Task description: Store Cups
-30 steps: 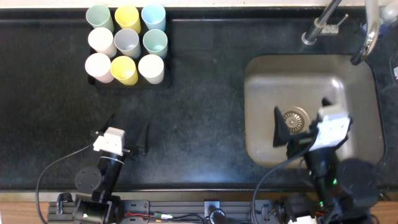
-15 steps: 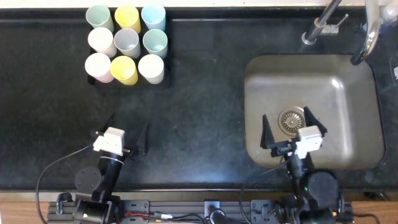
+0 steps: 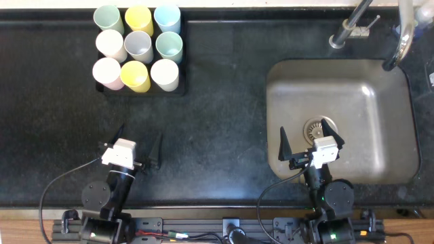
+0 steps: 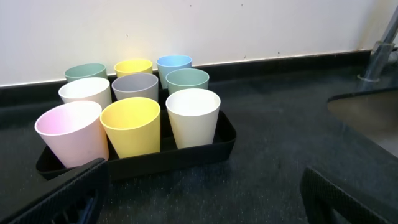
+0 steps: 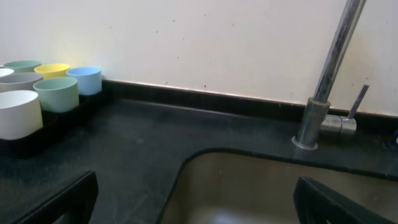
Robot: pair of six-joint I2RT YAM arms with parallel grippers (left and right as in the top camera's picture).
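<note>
Several pastel cups stand upright and close together in a black tray at the counter's back left. The left wrist view faces them from the front: a pink cup, a yellow one and a cream one form the near row in the tray. My left gripper is open and empty over the bare counter, well in front of the tray. My right gripper is open and empty at the sink's front left part.
A steel sink takes up the right side of the counter, with its drain by the right gripper. A faucet rises behind it. Dark counter lies between tray and sink.
The right arm has swung left and drawn back, from the sink's right front to its left front. The left arm and the cups have not moved.
</note>
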